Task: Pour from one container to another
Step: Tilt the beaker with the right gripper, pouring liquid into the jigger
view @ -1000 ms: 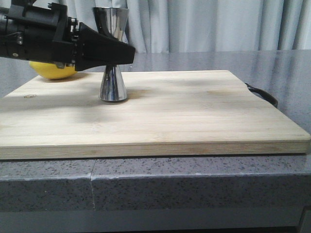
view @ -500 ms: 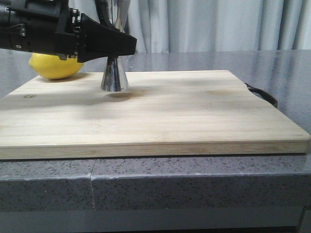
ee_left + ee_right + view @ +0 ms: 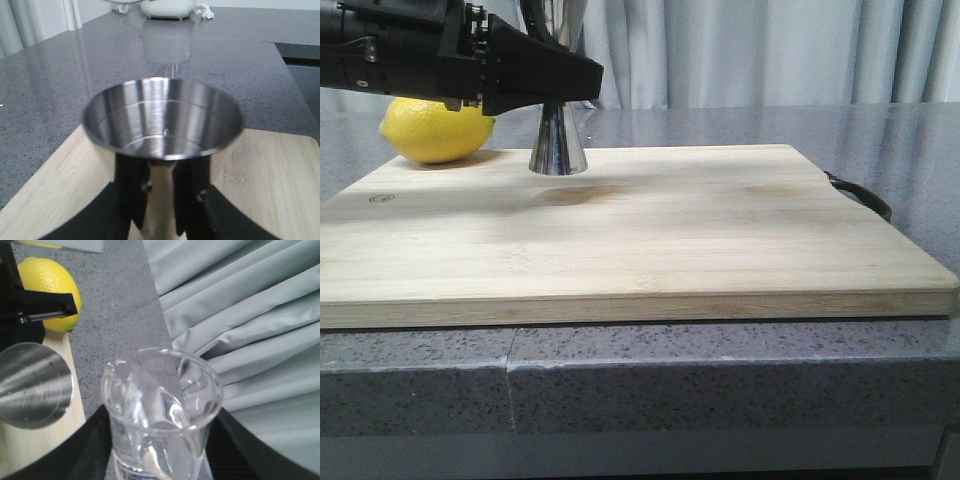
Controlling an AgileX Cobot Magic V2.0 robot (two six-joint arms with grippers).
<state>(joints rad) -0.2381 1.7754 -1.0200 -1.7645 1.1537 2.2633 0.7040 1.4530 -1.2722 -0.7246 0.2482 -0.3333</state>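
Steel jigger (image 3: 557,140) hung upright above the cutting board (image 3: 670,230), pinched at its waist by the left end effector (image 3: 160,192). Beside its open mouth, the right end effector (image 3: 160,450) clasped the glass beaker (image 3: 161,415), tilted toward the jigger.

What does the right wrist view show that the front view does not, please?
Only the right wrist view shows the glass beaker held in the right tool. Only the front view shows most of the cutting board and the jigger's base lifted clear of it. Both show the jigger, the lemon and the left tool.
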